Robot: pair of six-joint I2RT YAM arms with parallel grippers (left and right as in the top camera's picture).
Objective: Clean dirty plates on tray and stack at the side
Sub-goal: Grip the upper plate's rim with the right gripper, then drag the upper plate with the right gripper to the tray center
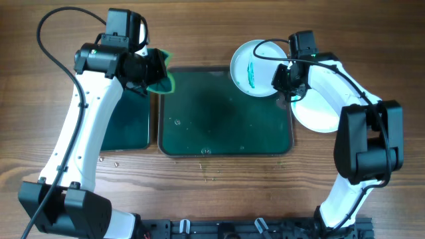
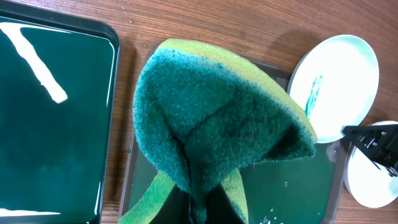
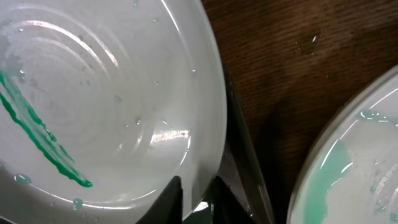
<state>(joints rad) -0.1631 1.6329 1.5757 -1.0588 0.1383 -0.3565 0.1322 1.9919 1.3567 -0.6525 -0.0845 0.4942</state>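
Observation:
A white plate with a teal streak sits over the far right corner of the large dark green tray. My right gripper is closing on this plate's right rim. In the right wrist view the rim of the plate runs between the two black fingers of the gripper. A second white plate with a pale teal smear lies on the wood right of the tray. My left gripper hovers at the tray's far left corner, shut on a folded green sponge.
A smaller green tray lies left of the large one, under my left arm. Water drops dot the large tray and the wood in front of it. The second plate lies close to the right of my right gripper.

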